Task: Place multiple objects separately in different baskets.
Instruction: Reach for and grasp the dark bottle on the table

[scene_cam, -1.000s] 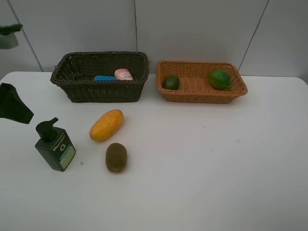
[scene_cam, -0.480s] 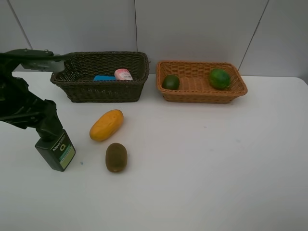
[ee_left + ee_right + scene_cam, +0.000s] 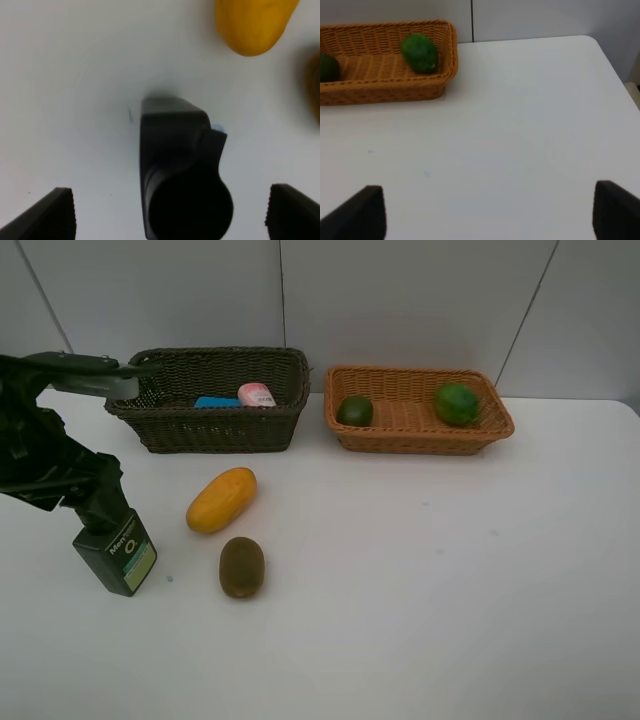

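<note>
Exterior high: left pincer [image 3: 100, 508] hung right over the bottle [image 3: 122, 562], covering its pump head. From here I couldn't tell if the tips touched it. Mango [image 3: 221, 499] lay on the counter [image 3: 420, 580] near the bottle, on the basket side. Kiwi [image 3: 241, 566] sat beside the bottle, level with it. Dark basket [image 3: 220, 427] was well beyond the bottle at the wall, with the spray [image 3: 256, 394] and eraser [image 3: 215, 401] inside. Tan basket [image 3: 420, 440] was farther from the bottle, next to the dark one, and held two green fruits [image 3: 354, 410]. No marker seen. Right pincer was not in this view.

Left wrist: left pincer [image 3: 175, 215] was spread wide and released, with one fingertip [image 3: 56, 215] on each side of the bottle [image 3: 175, 145] and clear of it. The pump head was centred between them. Mango [image 3: 255, 25] and the edge of the kiwi [image 3: 314, 85] showed past the bottle.

Right wrist: right pincer [image 3: 490, 212] was also released and wide, over bare counter [image 3: 520, 125], with nothing between the tips. Only the tan basket [image 3: 385, 92] with the green fruits [image 3: 420, 52] showed. The bottle was out of this view.

Step, as I judge it: the bottle pick was lined up, grasp not yet made. Next move calls for dropping a bit lower onto the neck or body, clenching square so the bottle doesn't tip, then lifting over the dark basket's tall rim. Mango and kiwi were left for the tan basket.
</note>
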